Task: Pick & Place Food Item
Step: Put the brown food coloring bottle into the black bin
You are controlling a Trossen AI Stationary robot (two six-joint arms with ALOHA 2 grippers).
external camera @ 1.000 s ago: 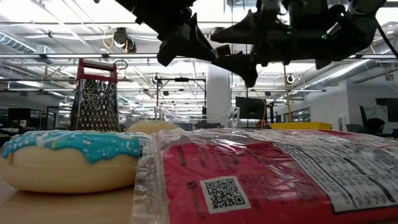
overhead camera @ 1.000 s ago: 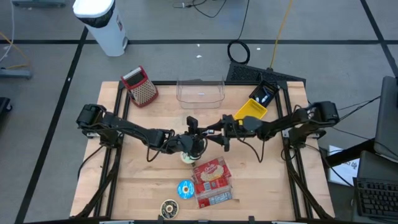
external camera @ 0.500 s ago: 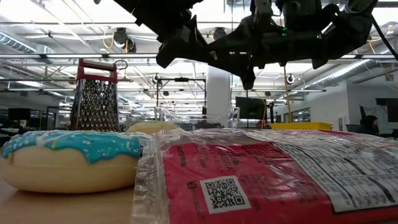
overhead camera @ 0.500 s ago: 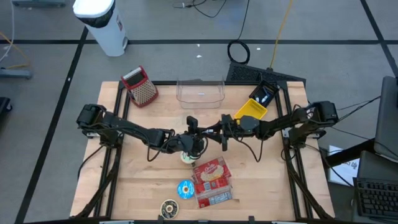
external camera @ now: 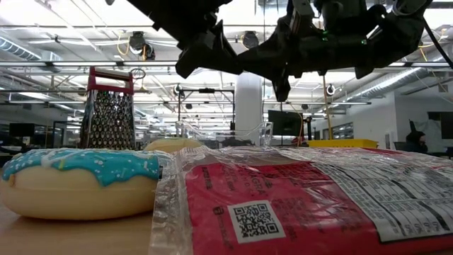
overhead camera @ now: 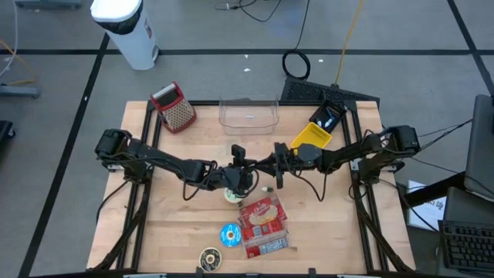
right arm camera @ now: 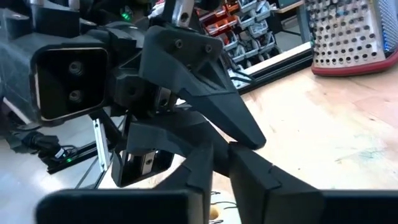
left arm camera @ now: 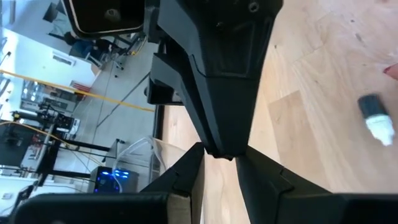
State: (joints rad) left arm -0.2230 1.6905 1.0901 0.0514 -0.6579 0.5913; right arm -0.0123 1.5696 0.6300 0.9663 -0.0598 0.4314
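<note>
Both grippers meet tip to tip in the air above the table's middle. My left gripper comes from the left with its fingers a little apart. My right gripper comes level from the right, shut, its tips at the gap between the left fingers. No food shows between any of the fingers. A pale bun lies on the table below the left gripper. A blue-iced donut, a red food package and a brown donut lie nearer the front edge. My right gripper's shut fingertips stand at the tips of the left gripper's fingers, pointing level toward the table's left. I cannot tell whether the two grippers touch, or whether anything lies between them there.
A clear container stands at the far edge, a red-handled grater at the far left, and a yellow tray at the far right. A small black-and-white item lies on the wood below the grippers.
My right gripper has shut, its two fingers closing together at the left gripper's tips while both arms stayed in place. A small black-and-white item now lies on the wood by the red package; nothing else on the table has moved.
</note>
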